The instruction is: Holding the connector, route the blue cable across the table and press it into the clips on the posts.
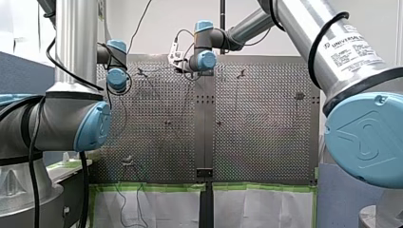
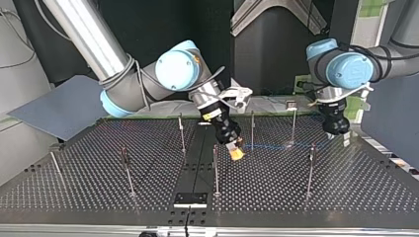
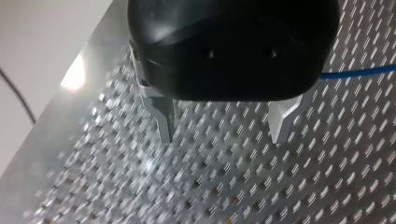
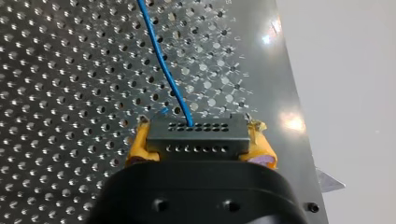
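Connector (image 4: 196, 135) sits clamped in my right gripper's (image 2: 236, 153) yellow pads before the board's (image 2: 99, 187) middle. The blue cable (image 2: 276, 146) runs low toward the top view's right edge, where my left gripper (image 3: 223, 133) hangs wide and empty. Dragged slack, I judge it could snag a post (image 2: 252, 129) instead of seating.

A perforated metal board (image 1: 261, 142) stood before a pale wall (image 1: 161, 28) in the front view; the top view showed a dark backdrop (image 2: 163, 19) and a grey panel (image 2: 59, 108).
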You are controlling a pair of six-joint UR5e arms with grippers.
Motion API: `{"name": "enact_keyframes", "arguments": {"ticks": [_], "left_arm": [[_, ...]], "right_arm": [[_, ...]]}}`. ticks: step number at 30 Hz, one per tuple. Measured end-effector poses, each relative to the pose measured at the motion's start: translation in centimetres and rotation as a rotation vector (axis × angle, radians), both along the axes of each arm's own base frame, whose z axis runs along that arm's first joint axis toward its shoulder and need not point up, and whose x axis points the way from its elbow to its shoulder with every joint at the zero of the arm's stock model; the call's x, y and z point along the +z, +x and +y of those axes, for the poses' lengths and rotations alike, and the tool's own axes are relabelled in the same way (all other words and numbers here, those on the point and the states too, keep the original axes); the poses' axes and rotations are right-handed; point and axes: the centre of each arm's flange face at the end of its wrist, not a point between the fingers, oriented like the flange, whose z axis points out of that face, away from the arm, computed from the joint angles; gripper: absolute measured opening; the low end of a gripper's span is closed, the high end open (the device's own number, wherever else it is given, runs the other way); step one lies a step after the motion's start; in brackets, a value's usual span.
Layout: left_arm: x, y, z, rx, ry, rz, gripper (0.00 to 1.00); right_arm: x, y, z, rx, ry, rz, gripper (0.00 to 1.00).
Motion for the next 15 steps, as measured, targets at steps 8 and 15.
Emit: {"name": "enact_keyframes", "arguments": {"ticks": [8, 15], "left_arm": [[0.2, -2.5, -1.9, -0.088, -0.054, 0.039, 1.0], [1.4, -4.0, -2.8, -0.132, -0.086, 0.026, 1.0]], "right_arm": [[-0.8, 0.3, 0.5, -0.01, 0.011, 0.024, 0.0], [-1.1, 0.3, 0.4, -0.025, 0.015, 0.029, 0.0]]}}
